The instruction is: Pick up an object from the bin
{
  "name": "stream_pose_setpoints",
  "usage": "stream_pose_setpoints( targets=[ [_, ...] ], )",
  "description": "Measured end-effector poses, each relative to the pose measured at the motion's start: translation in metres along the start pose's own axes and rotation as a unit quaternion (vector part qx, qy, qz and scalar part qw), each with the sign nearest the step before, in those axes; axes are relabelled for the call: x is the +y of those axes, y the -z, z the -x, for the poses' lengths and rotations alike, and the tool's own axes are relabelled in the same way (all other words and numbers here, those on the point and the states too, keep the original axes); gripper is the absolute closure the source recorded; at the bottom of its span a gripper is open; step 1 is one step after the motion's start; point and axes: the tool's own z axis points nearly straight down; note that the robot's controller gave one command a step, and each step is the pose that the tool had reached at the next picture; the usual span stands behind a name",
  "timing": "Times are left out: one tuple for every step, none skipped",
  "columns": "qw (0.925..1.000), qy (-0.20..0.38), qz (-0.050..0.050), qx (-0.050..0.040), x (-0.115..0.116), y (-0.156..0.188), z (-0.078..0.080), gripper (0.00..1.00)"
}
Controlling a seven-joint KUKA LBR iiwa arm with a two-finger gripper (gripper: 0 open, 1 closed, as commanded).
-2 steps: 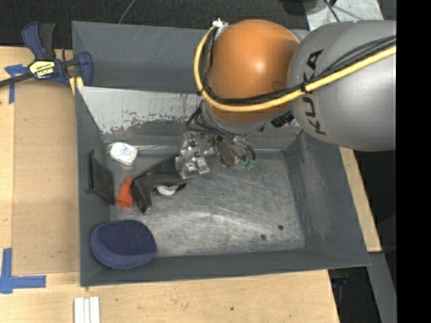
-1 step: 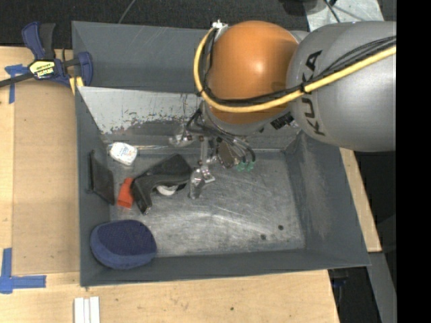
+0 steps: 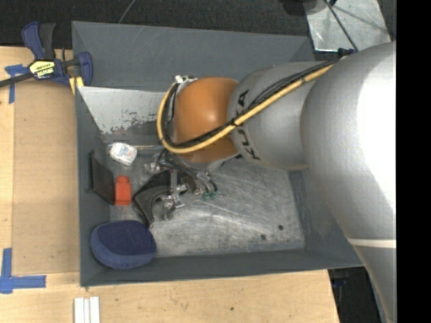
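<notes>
The gripper (image 3: 176, 186), opening and hold impossible to tell, sits by a black curved piece (image 3: 149, 200) at its left and may shove it into the orange block (image 3: 122, 190).

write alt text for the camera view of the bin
A robot arm reaches from the right into a grey bin, its gripper over a black curved thing in the left half. Nearby lie a blue pad, an orange block, a black slab and a white lump.
</notes>
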Motion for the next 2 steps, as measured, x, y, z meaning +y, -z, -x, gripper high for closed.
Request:
stream_pose_setpoints(
  targets=[
    [1.0000, -0.001, 0.000, -0.0007, 0.000, 0.004, 0.001, 1.00],
    [0.9990, 0.045, -0.001, 0.0049, -0.025, 0.179, 0.000, 1.00]
  ],
)
